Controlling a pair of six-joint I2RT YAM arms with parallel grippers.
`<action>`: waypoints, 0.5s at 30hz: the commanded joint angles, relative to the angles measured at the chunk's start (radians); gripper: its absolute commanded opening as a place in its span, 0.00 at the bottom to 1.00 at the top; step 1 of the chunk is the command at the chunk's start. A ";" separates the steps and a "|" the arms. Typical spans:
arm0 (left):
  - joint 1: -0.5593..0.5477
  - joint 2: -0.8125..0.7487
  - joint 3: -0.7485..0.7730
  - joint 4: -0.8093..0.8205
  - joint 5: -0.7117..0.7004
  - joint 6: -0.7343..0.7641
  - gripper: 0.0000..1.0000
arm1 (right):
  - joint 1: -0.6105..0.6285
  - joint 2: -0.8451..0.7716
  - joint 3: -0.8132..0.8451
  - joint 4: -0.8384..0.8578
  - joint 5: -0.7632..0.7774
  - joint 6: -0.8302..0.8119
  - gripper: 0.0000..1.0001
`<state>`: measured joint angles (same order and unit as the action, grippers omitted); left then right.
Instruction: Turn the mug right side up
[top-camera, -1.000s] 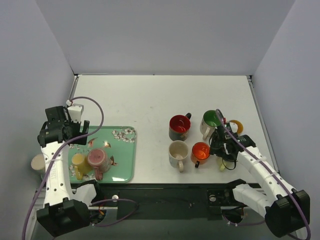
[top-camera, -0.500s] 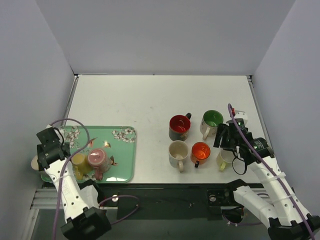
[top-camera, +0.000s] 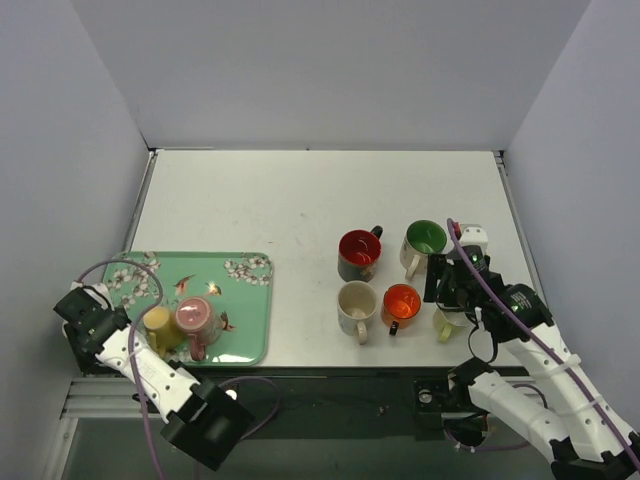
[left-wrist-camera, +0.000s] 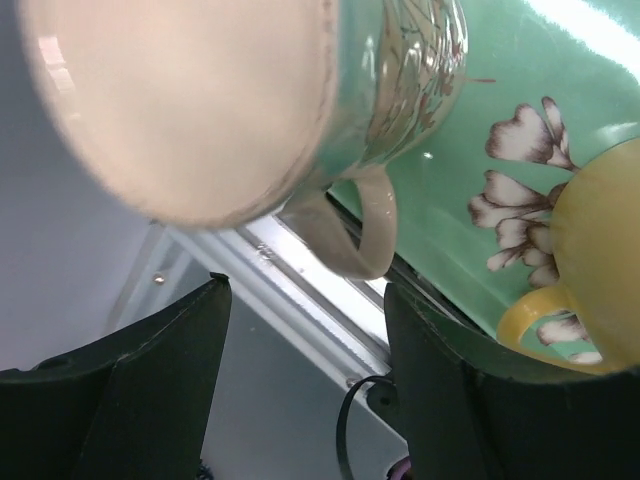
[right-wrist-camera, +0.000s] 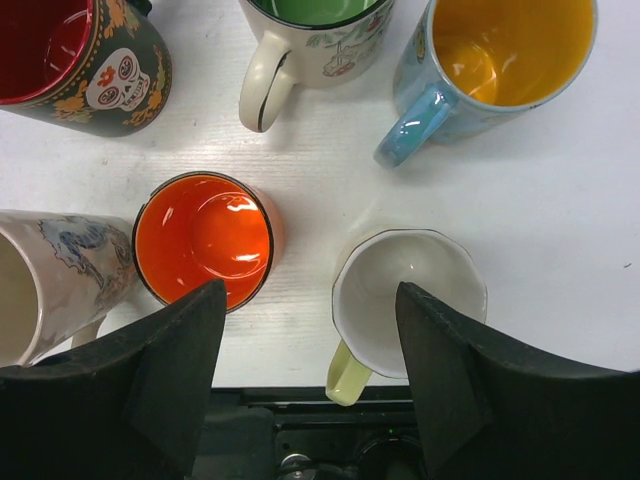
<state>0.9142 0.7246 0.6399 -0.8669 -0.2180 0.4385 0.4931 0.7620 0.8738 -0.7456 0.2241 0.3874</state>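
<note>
A teal flowered mug (left-wrist-camera: 180, 100) stands upside down at the tray's left edge, its pale base up and its handle (left-wrist-camera: 360, 235) toward me. My left gripper (left-wrist-camera: 305, 300) is open and empty just above it, at the table's near left corner (top-camera: 85, 322). The mug is hidden under it in the top view. A pink mug (top-camera: 197, 320) and a yellow mug (top-camera: 158, 325) sit on the green tray (top-camera: 245, 300). My right gripper (right-wrist-camera: 310, 300) is open and empty above an upright pale yellow mug (right-wrist-camera: 410, 300), also seen from above (top-camera: 447, 322).
Several upright mugs stand at the right: red skull mug (right-wrist-camera: 60, 50), green-lined mug (right-wrist-camera: 315, 30), blue mug with orange inside (right-wrist-camera: 500, 60), orange mug (right-wrist-camera: 205, 240), cream mug (right-wrist-camera: 45, 285). The table's near edge and metal rail (left-wrist-camera: 300, 300) lie below the left gripper.
The left arm has swung back and down from the tray's far left corner to the near left corner. The right gripper has risen off the pale yellow mug, which stays upright.
</note>
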 joint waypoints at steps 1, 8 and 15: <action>0.049 0.076 -0.040 0.155 0.112 -0.015 0.73 | 0.019 -0.027 0.034 -0.034 0.063 -0.013 0.64; 0.074 0.091 -0.120 0.359 0.132 -0.055 0.63 | 0.033 -0.012 0.045 -0.043 0.078 -0.015 0.64; 0.078 0.101 -0.171 0.473 0.150 -0.037 0.30 | 0.038 0.007 0.065 -0.064 0.099 -0.018 0.64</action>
<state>0.9817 0.8249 0.4740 -0.5350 -0.0998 0.4004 0.5228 0.7502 0.8925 -0.7696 0.2741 0.3840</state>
